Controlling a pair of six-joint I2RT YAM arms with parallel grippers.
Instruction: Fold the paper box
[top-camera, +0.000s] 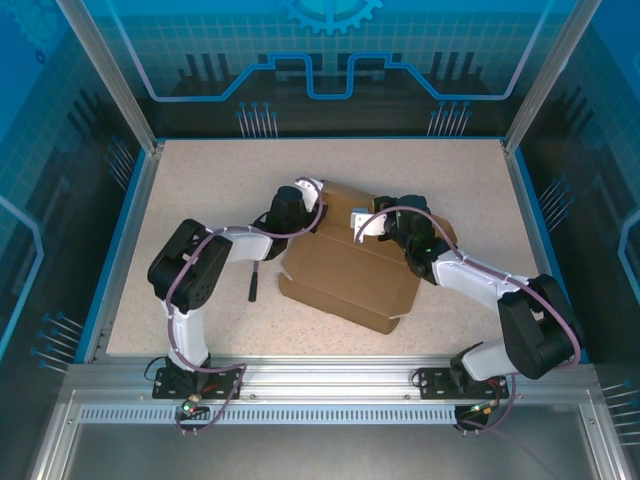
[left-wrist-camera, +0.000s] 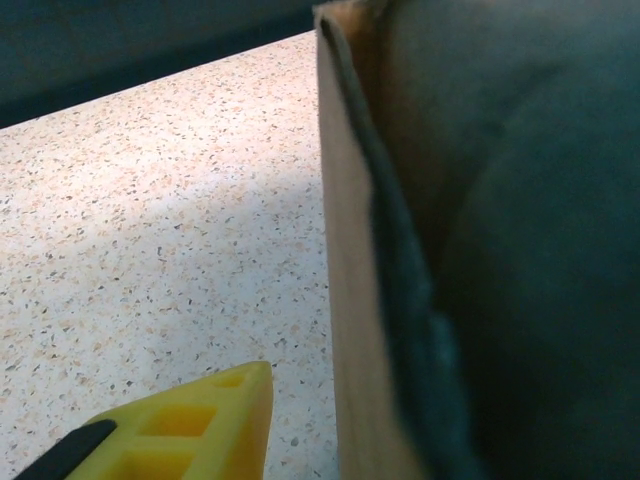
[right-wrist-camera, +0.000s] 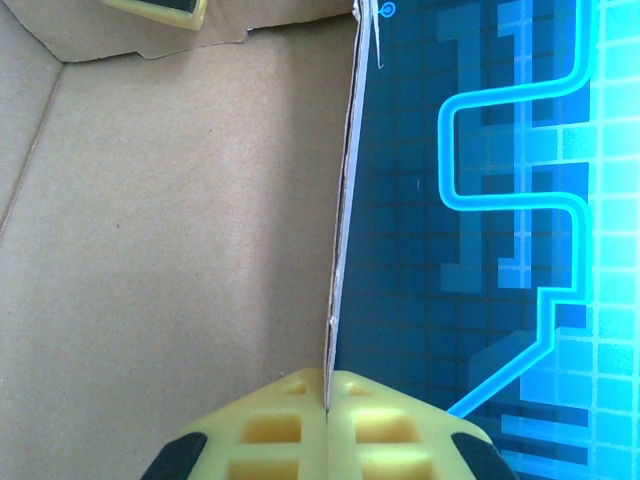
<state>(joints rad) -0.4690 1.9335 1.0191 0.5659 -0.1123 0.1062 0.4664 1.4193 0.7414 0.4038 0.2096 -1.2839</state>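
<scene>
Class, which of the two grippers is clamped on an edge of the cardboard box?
The right gripper: its yellow fingers pinch the paper box's panel edge. The left gripper's visible finger stands clear of the wall.

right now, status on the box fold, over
Right gripper shut on paper box flap. Left gripper open at its far-left corner. Hammer lies left, clear.

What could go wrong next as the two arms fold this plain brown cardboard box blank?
1. The right gripper pinches a thin panel edge of the plain brown cardboard box; a pull may crease or tear it.
2. The left gripper's yellow finger stands off the upright wall, so closing might shift the box, and the small black hammer lies close beside it.
</scene>
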